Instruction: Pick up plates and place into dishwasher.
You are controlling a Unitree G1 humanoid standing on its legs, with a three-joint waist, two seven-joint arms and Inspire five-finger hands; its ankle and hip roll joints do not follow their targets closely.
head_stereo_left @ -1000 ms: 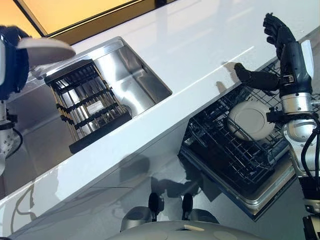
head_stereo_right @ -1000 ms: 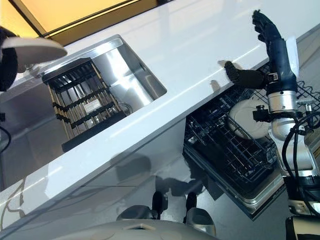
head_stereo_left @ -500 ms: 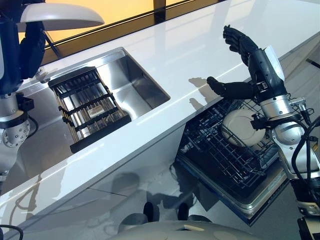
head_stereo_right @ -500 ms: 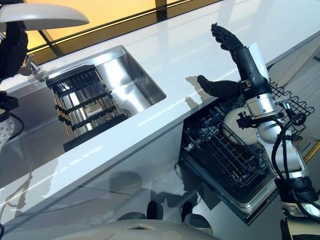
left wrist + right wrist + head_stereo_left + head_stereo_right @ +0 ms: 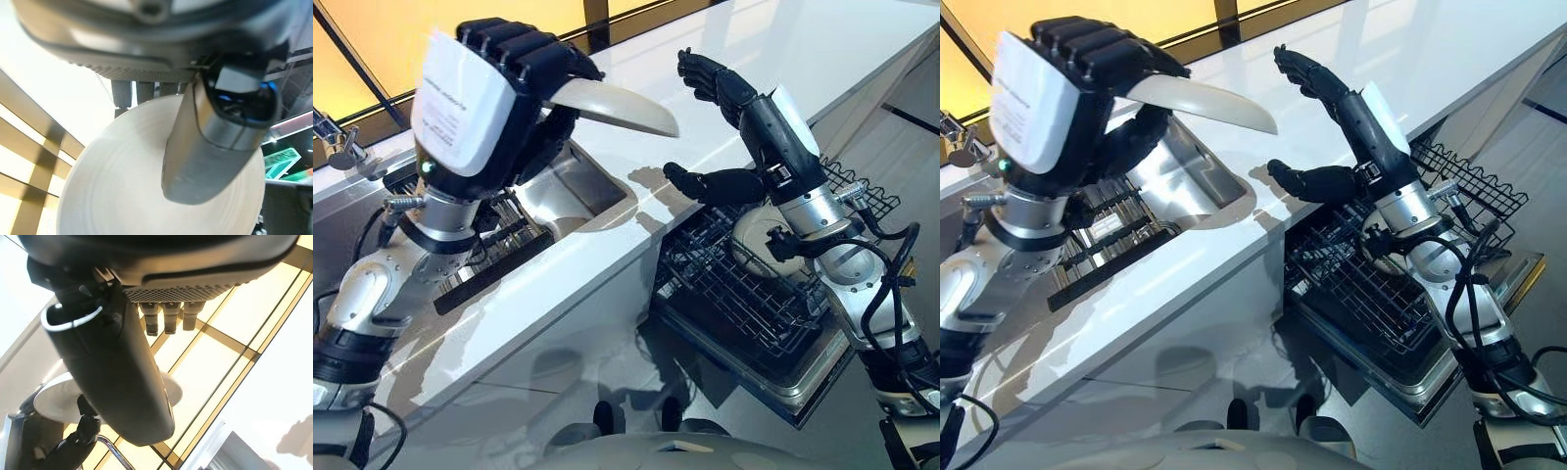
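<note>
A white plate (image 5: 619, 107) hangs steeply tipped in the air over the sink's edge, with my left hand (image 5: 504, 93) shut on its rim. In the left wrist view the thumb (image 5: 215, 147) lies across the plate (image 5: 117, 191). My right hand (image 5: 746, 103) is open above the counter, just right of the plate and apart from it, with straight fingers (image 5: 166, 316) and its thumb (image 5: 705, 183) spread below. A second pale plate (image 5: 754, 247) stands in the dishwasher's lower rack (image 5: 744, 304), under my right wrist.
The long white counter (image 5: 734, 49) runs across the scene. Its steel sink (image 5: 573, 186) holds a black dish rack (image 5: 499, 257), with a faucet (image 5: 337, 147) behind it. The dishwasher door (image 5: 818, 387) lies open below the counter's front edge.
My left hand has carried the plate right and forward, from over the sink's far side toward my right hand. The right hand has moved left. The camera has also shifted.
</note>
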